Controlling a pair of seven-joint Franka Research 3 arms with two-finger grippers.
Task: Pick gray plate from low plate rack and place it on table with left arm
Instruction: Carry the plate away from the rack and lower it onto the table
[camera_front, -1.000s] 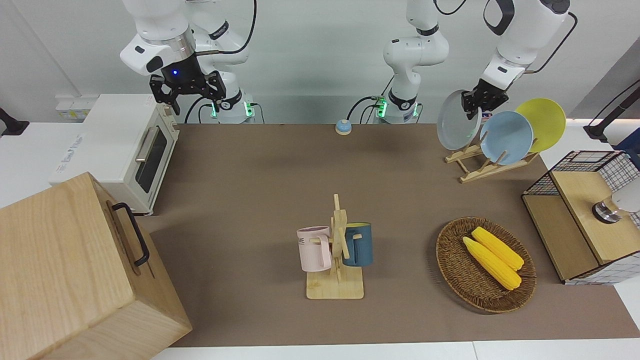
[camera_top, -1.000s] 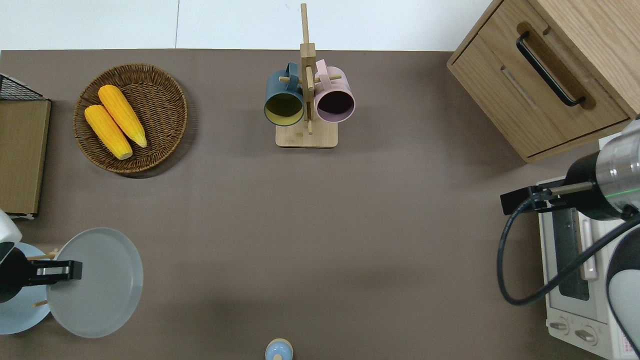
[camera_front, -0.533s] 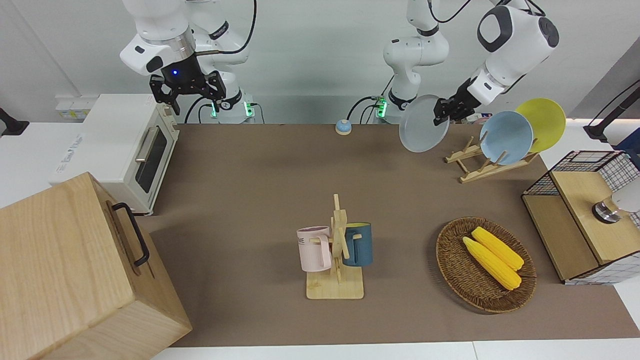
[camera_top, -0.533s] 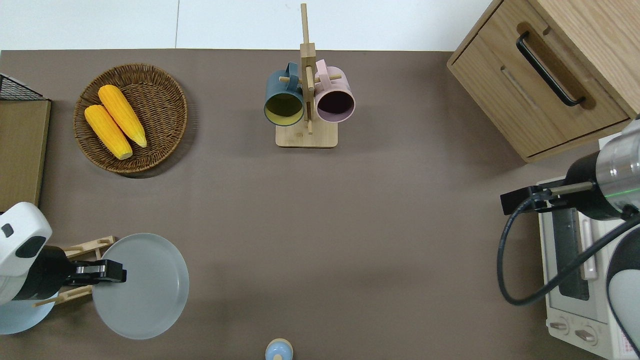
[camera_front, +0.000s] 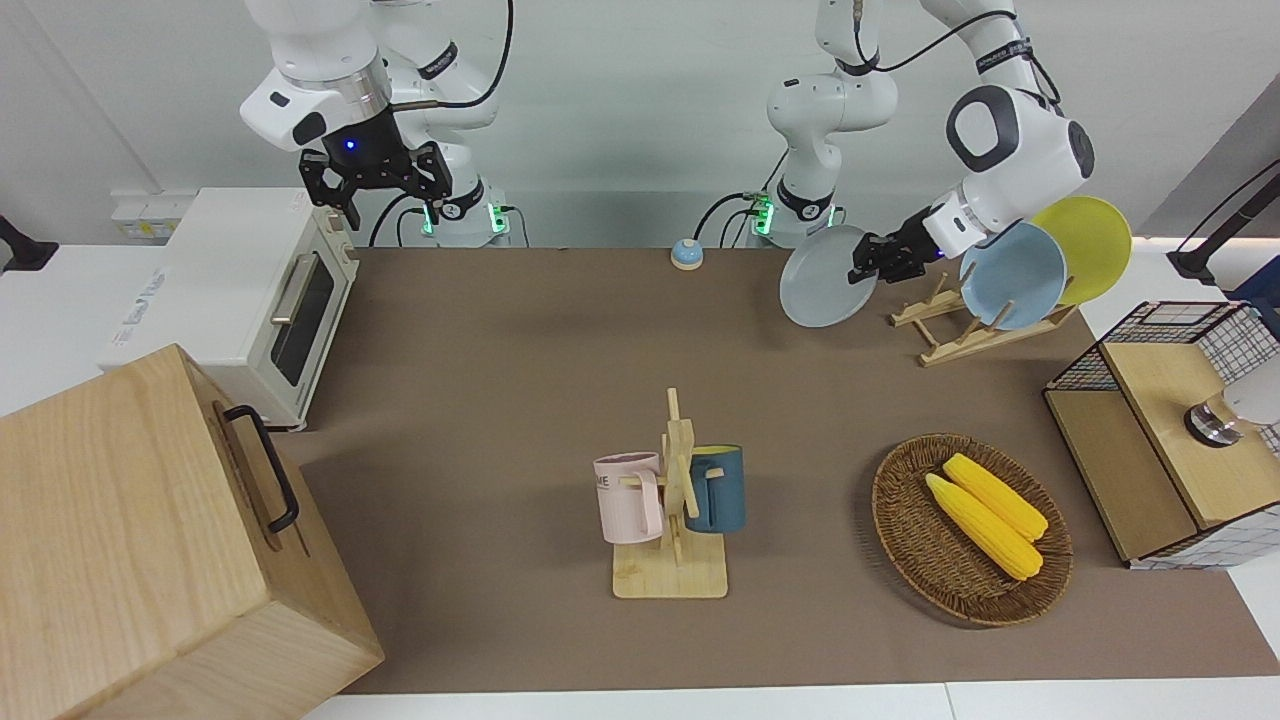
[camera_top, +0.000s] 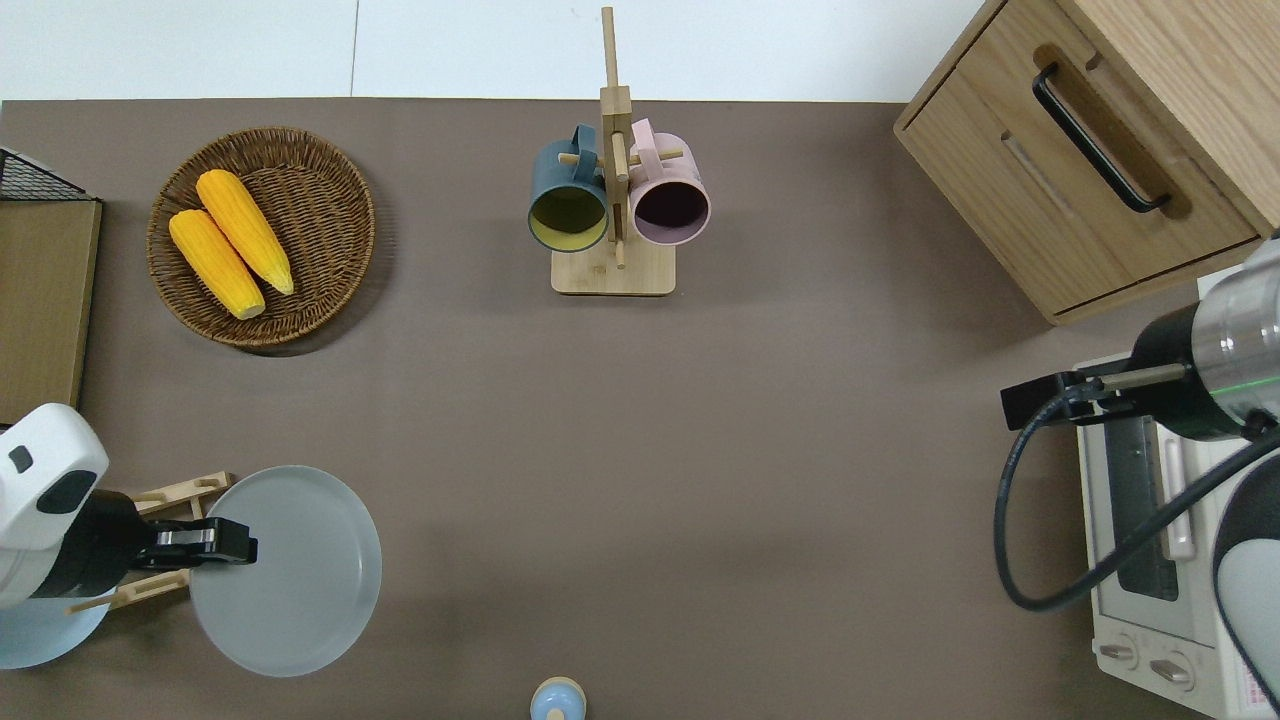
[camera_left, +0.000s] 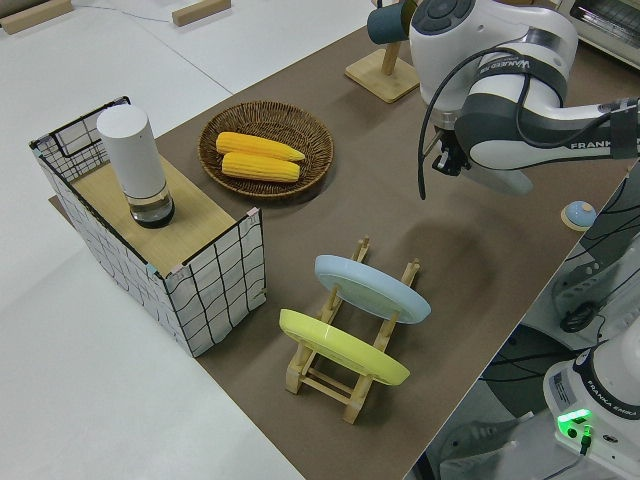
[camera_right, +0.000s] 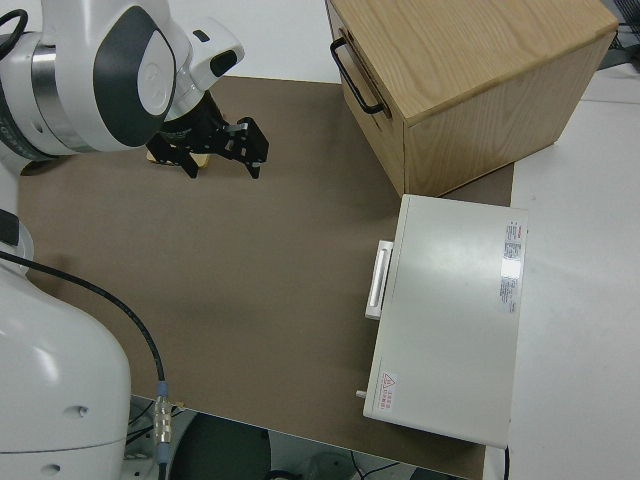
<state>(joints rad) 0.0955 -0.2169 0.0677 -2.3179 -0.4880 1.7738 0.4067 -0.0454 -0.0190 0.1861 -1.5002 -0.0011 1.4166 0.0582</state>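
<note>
My left gripper (camera_front: 868, 262) is shut on the rim of the gray plate (camera_front: 822, 292) and holds it tilted in the air. In the overhead view the left gripper (camera_top: 228, 540) and the plate (camera_top: 300, 580) are over bare table (camera_top: 640, 450), just beside the low plate rack (camera_top: 172, 492) toward the right arm's end. The rack (camera_front: 950, 335) has its nearest slot free and shows in the left side view (camera_left: 345, 385) too. My right gripper (camera_front: 372, 182) is parked and open.
A light blue plate (camera_front: 1012, 275) and a yellow plate (camera_front: 1088, 245) stand in the rack. A mug tree (camera_front: 672, 500), a wicker basket of corn (camera_front: 970, 530), a wire-sided box (camera_front: 1180, 430), a small bell (camera_front: 686, 254), a toaster oven (camera_front: 250, 290) and a wooden cabinet (camera_front: 150, 540) stand around.
My left gripper has lifted the gray plate out of the rack, carried it toward the right arm's end of the table, and lowered it a little.
</note>
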